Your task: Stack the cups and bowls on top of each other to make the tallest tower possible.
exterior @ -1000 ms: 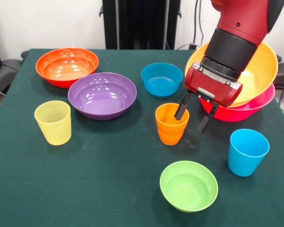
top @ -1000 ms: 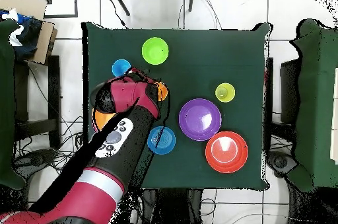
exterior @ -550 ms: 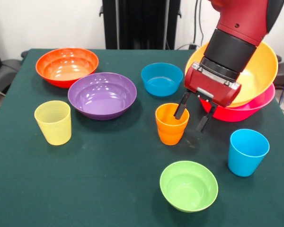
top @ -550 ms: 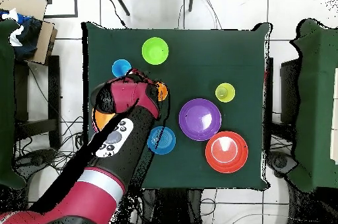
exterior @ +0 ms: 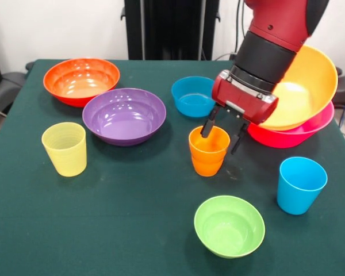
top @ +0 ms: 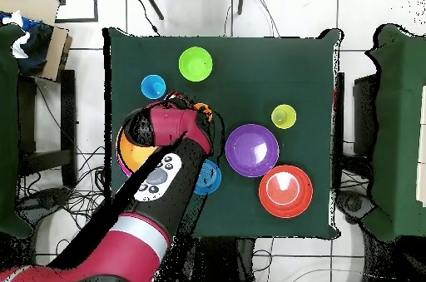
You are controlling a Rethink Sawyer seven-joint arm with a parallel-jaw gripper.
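From my station, the pale ribbed cup (exterior: pixel 64 148) stood far right, with the red-orange bowl (exterior: pixel 81 80) and purple bowl (exterior: pixel 124 115) beside it. Mid-table, the gripper (exterior: pixel 221 134) hung with fingers apart, one over the orange cup (exterior: pixel 209 150). Leftward sat the tilted yellow-orange bowl (exterior: pixel 310 80) nested on the pink bowl (exterior: pixel 302 135).

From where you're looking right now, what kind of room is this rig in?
Probably a robotics lab, not a home: a green-clothed table on a white tiled floor, cables trailing beside it, and bright plastic bowls laid out as test props.
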